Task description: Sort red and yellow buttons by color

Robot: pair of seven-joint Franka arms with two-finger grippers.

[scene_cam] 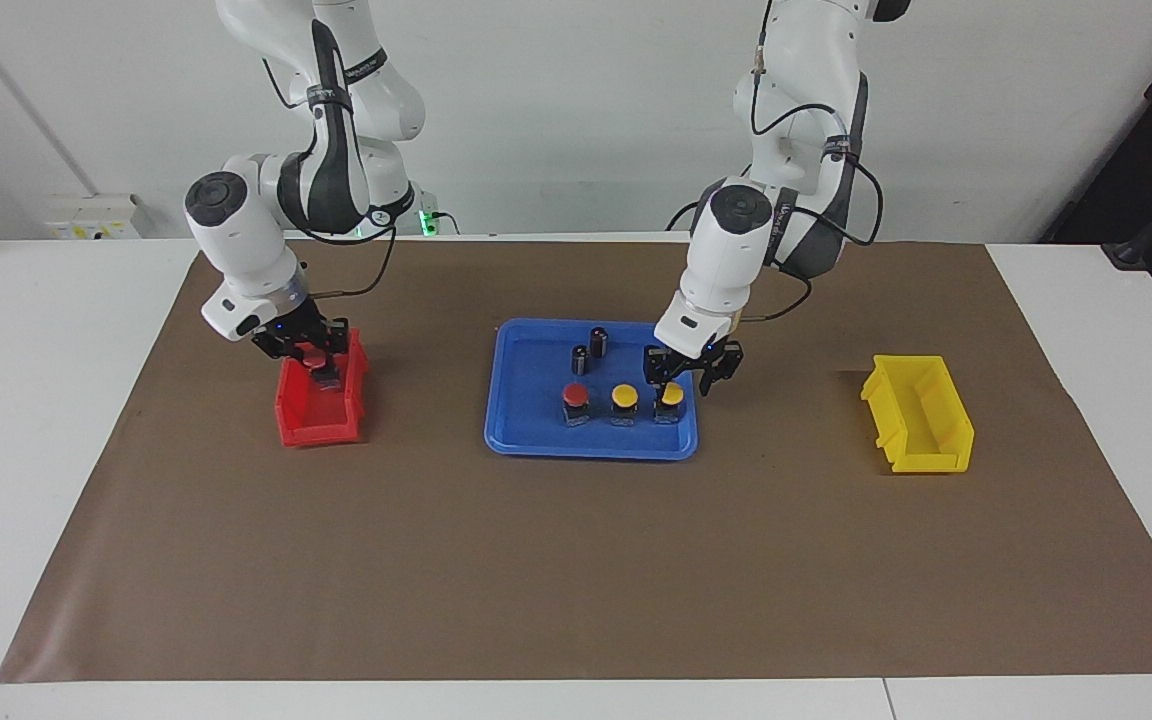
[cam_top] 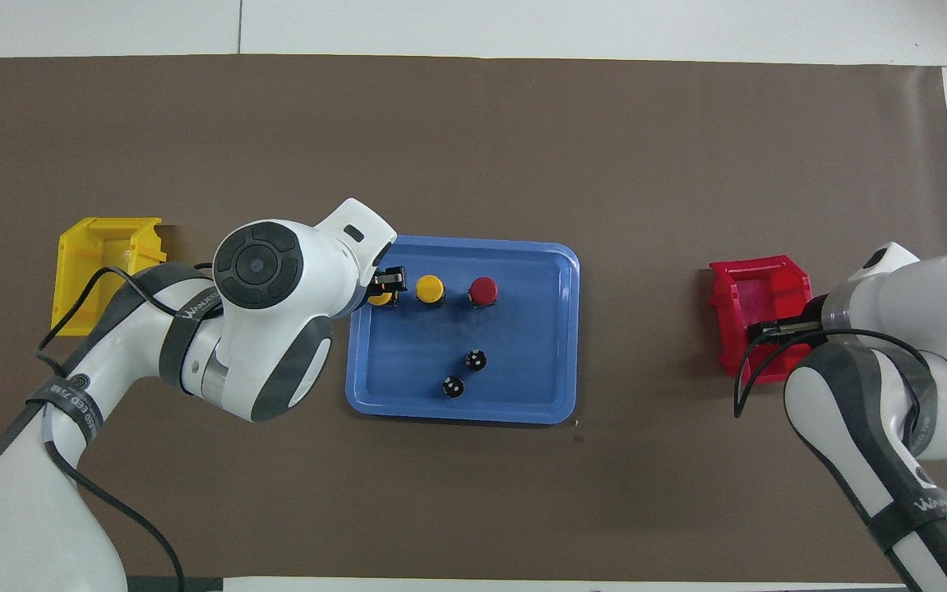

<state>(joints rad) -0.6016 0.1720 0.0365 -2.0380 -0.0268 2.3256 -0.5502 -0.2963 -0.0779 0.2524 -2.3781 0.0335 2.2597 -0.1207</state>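
Note:
A blue tray (scene_cam: 536,440) holds a red button (scene_cam: 575,394) and two yellow buttons in a row. My left gripper (scene_cam: 681,375) is open and low over the yellow button (scene_cam: 672,394) at the tray's end toward the left arm, its fingers straddling it. The other yellow button (scene_cam: 624,396) stands in the middle of the row. My right gripper (scene_cam: 314,365) is shut on a second red button (scene_cam: 313,356) and holds it over the red bin (scene_cam: 311,425). In the overhead view the left arm hides most of that yellow button (cam_top: 378,299), and the held red button is hidden.
Two dark capless cylinders (scene_cam: 599,340) (scene_cam: 580,358) stand on the tray, nearer to the robots than the buttons. A yellow bin (scene_cam: 921,415) sits toward the left arm's end of the table. A brown mat (scene_cam: 576,580) covers the table.

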